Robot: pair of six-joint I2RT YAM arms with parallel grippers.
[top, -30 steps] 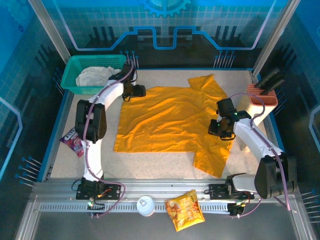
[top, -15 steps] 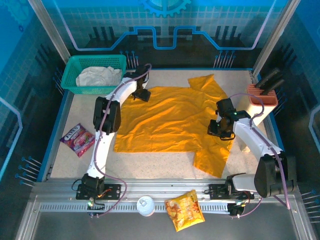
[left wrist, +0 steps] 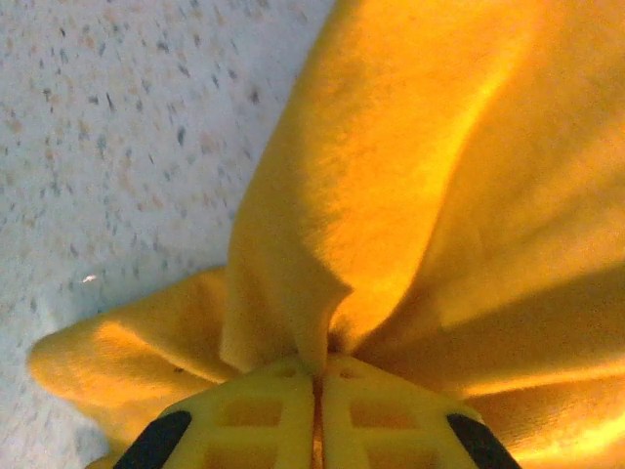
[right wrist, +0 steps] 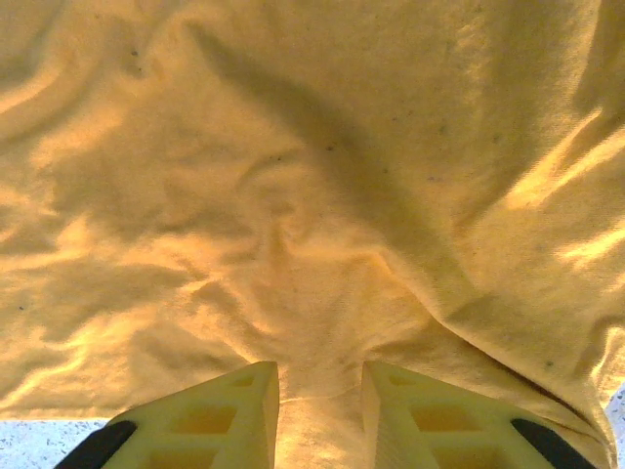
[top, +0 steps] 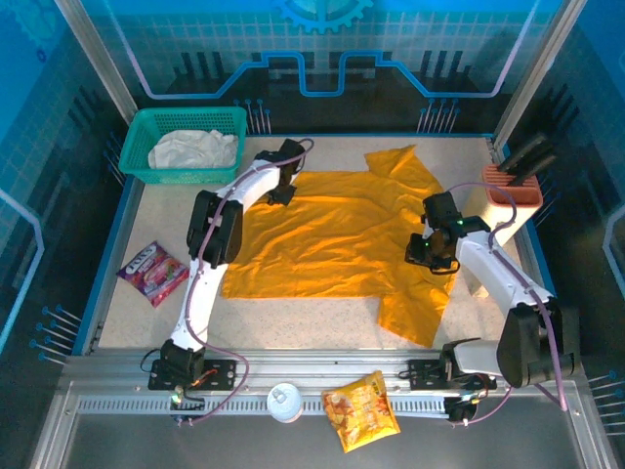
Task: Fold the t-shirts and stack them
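Note:
The mustard orange-yellow t-shirt (top: 332,234) lies spread and wrinkled across the middle of the table. My left gripper (top: 281,193) is at the shirt's far left corner, shut on a pinched fold of the yellow cloth (left wrist: 293,293), its fingertips meeting at the left gripper (left wrist: 319,366). My right gripper (top: 430,259) hovers over the shirt's right side; in the right wrist view the right gripper (right wrist: 320,376) is part open with nothing gripped between its fingers. The off-white t-shirt (top: 190,149) sits crumpled in the basket.
The teal mesh basket (top: 186,119) stands at the far left corner. A peach rack (top: 513,191) with dark tools is at the right edge. A purple packet (top: 151,272) lies left; a glossy snack packet (top: 359,408) and a white round lid (top: 284,402) lie on the front rail.
My left gripper has come down and closed on the shirt's far left corner. The right arm has stayed put.

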